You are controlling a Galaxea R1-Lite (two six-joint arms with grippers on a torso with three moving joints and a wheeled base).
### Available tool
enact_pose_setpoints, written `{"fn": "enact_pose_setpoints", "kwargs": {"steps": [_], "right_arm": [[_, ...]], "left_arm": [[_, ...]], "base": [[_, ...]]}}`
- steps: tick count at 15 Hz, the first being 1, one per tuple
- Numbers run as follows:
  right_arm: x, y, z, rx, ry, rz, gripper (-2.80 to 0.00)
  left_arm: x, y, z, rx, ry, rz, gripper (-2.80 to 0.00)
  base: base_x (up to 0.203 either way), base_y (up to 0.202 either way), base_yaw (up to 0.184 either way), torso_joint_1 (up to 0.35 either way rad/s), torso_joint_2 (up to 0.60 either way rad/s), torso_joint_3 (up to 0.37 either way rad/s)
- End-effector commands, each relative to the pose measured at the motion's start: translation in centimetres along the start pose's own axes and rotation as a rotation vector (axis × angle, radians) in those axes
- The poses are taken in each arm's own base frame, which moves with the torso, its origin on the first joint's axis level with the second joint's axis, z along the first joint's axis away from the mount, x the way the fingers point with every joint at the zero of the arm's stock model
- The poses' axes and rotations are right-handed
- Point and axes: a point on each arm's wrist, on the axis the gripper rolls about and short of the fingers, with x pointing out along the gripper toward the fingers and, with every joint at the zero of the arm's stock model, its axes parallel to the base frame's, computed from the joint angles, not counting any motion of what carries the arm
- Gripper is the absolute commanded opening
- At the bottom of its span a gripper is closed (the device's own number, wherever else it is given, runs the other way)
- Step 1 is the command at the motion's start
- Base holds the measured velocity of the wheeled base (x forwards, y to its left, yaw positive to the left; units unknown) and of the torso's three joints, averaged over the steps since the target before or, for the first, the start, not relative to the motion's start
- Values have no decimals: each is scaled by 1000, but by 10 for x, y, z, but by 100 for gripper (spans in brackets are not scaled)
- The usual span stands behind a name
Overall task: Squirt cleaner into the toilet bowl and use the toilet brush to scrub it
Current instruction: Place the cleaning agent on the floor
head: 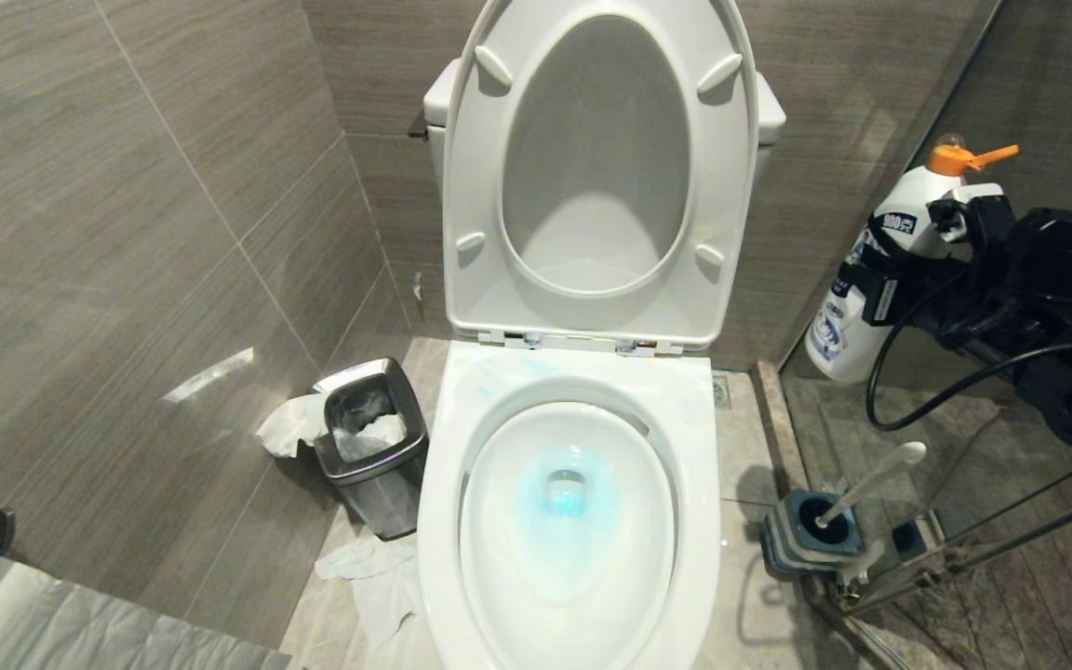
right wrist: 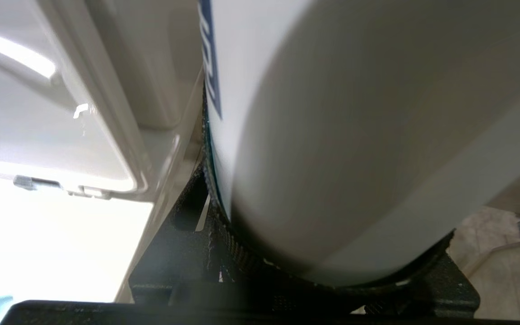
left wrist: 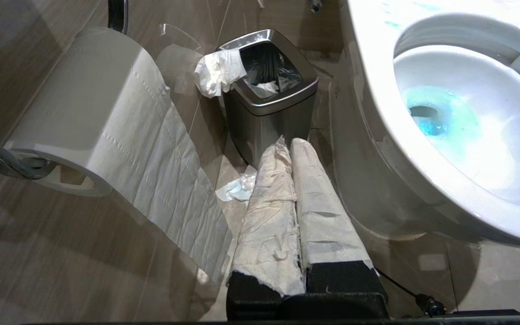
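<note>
1. Grey-tiled walls close in a narrow stall; in the head view the toilet bowl [head: 569,521] sits straight ahead with seat and lid raised, and turquoise cleaner [head: 566,491] already tints the water round the drain, with faint streaks on the back rim.
2. Off to the robot's right in that view, the right gripper [head: 908,256] is clamped on a white cleaner bottle [head: 876,270] with an orange spout, held upright and well clear of the bowl. I judge the squirting step done and the bottle on its way to being set aside.
3. Below those jaws, the toilet brush [head: 871,484] stands in its blue-topped holder [head: 810,535] on the floor beside the bowl, apart from both grippers. The next move calls for putting the bottle down somewhere stable, then taking the thin handle.
4. Left wrist view: the left gripper [left wrist: 294,149] hangs low beside the bowl, its paper-wrapped fingers pressed together and holding nothing. A steel waste bin [left wrist: 269,95] stands just beyond the tips and a toilet roll [left wrist: 93,108] hangs off to one side.
5. Right wrist view: the bottle's white body fills the space between the jaws, touching both; the raised seat shows beyond it.
</note>
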Motion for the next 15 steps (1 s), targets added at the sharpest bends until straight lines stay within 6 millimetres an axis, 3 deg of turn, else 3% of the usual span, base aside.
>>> {"fn": "enact_pose_setpoints", "kwargs": {"steps": [1,11,15], "right_arm": [[8,1,-13,-5,30,15,-280],[15,6,-25,-51,60,29,-280],[30,9,-42,-54,3,21,-280]], "left_arm": [[0,0,0,0,2,0,-280],[0,0,0,0,2,0,-280],[0,0,0,0,2,0,-280]], "base": [[0,0,0,0,0,0],[0,0,0,0,0,0],[0,0,0,0,0,0]]}}
